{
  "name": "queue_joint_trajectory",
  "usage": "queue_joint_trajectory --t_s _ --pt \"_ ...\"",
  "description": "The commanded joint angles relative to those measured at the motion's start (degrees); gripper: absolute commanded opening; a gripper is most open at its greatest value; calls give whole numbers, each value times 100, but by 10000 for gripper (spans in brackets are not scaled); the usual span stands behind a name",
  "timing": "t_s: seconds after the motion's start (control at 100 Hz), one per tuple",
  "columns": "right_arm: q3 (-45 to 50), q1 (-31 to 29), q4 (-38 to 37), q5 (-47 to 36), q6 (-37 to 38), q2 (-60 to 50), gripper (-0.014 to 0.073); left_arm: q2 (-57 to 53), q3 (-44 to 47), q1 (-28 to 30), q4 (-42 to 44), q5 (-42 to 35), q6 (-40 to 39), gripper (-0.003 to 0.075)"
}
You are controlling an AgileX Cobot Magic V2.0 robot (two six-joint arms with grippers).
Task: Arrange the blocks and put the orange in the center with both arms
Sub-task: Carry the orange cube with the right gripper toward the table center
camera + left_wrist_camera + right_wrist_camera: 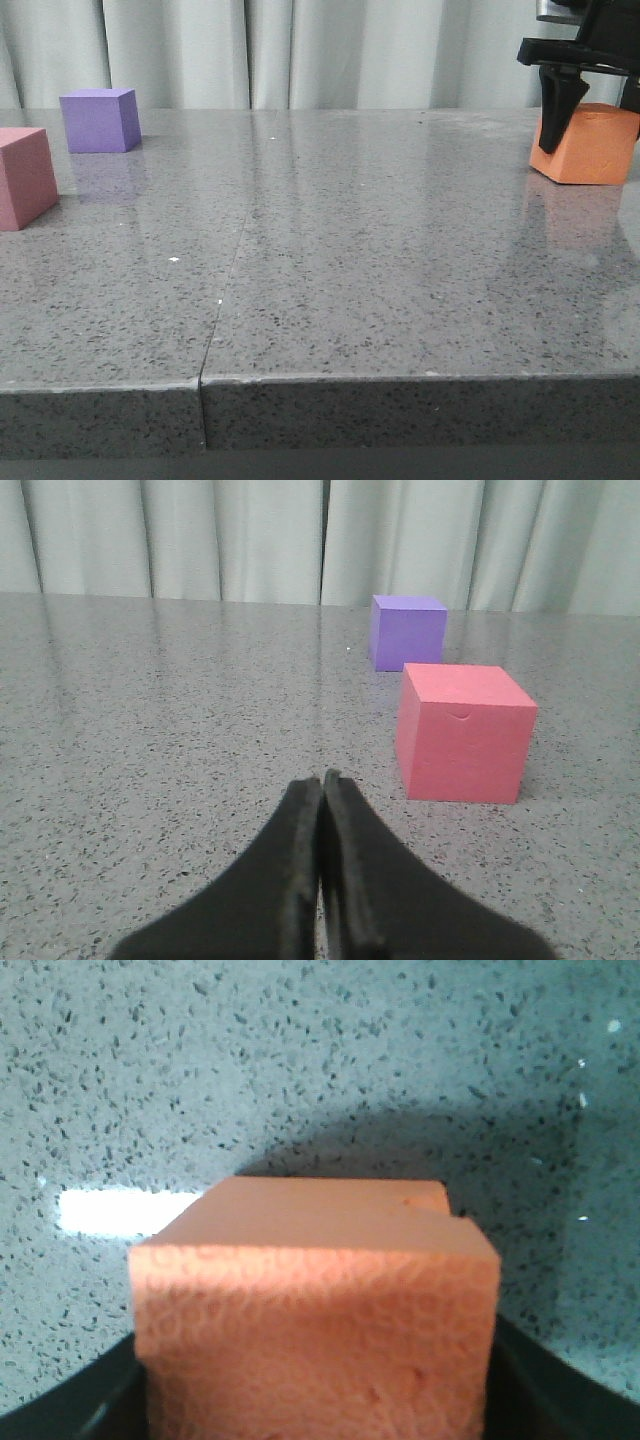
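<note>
No writing or brand showed anywhere. Three cubes stood on the grey speckled table [330, 260]: one purple cube [99, 120] at the far left, one pink cube [24, 177] just nearer, and one orange cube [590, 145] at the far right. The right gripper [595, 95] pinched the orange cube. The left gripper [322, 780] was pressed together, empty.
</note>
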Motion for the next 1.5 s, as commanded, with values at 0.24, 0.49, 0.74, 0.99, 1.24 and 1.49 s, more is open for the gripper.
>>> queue_joint_trajectory --t_s 0.24,0.49,0.74,0.99,1.24,1.49 --pt "-347 23 638 490 34 -366 336 -163 234 -41 -29 -489 13 -20" --pt "-963 511 530 535 727 -366 321 -163 234 -41 -29 -489 13 -20" --pt "-1036 1411 301 535 1355 -343 320 -163 234 -41 -29 -489 13 -20" --pt "-1152 2143 301 509 1695 -178 320 -163 234 -41 -29 -489 13 -20" --pt "-1754 2447 307 507 2195 261 320 -163 234 -41 -29 -489 13 -20" --pt "-1838 2447 306 388 2320 384 321 -163 234 -41 -29 -489 13 -20"
